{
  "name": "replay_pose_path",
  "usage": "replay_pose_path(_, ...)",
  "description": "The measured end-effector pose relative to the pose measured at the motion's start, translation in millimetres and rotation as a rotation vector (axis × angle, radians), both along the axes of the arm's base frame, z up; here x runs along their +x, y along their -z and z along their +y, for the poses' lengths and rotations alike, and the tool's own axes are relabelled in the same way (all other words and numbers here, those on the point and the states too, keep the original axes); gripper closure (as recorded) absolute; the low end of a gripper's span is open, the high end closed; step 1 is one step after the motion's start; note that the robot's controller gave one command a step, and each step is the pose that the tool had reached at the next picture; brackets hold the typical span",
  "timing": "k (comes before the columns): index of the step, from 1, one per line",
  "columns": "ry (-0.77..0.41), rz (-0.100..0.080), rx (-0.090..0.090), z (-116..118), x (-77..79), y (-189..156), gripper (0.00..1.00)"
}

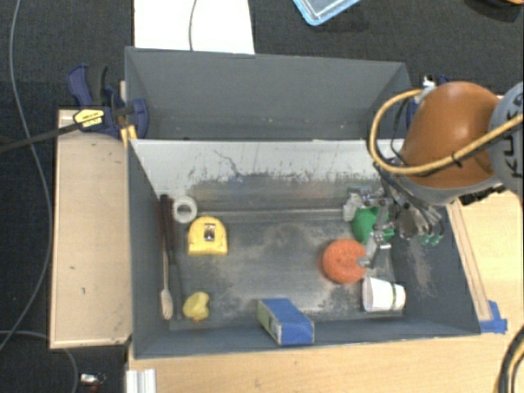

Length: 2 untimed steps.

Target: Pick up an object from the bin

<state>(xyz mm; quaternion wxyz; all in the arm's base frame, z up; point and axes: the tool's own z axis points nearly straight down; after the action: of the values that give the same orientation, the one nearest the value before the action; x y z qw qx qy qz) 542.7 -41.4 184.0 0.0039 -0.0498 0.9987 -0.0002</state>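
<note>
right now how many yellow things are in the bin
2: a yellow tape measure at mid-left; a small yellow lump in the front-left corner. The arm may hide others.

- The floor [270,256] is bare between the tape measure [207,237] and the orange ball [344,262].
- At the right, the ball, green thing [364,224] and white cup [382,295] crowd close together.
- A blue box [286,321] lies by the front wall.

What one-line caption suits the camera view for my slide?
Gripper by a round orange thing and a green thing, right side of bin.
</note>
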Motion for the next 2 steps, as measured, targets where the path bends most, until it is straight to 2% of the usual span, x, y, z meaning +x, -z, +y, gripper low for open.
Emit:
replay_pose_path(1, -0.053, -0.007, -0.001, -30.8, -42.4, 74.5, 0.0)
replay_pose_path(2, -0.246, -0.001, -0.002, -21.7, -47.0, 99.3, 0.0)
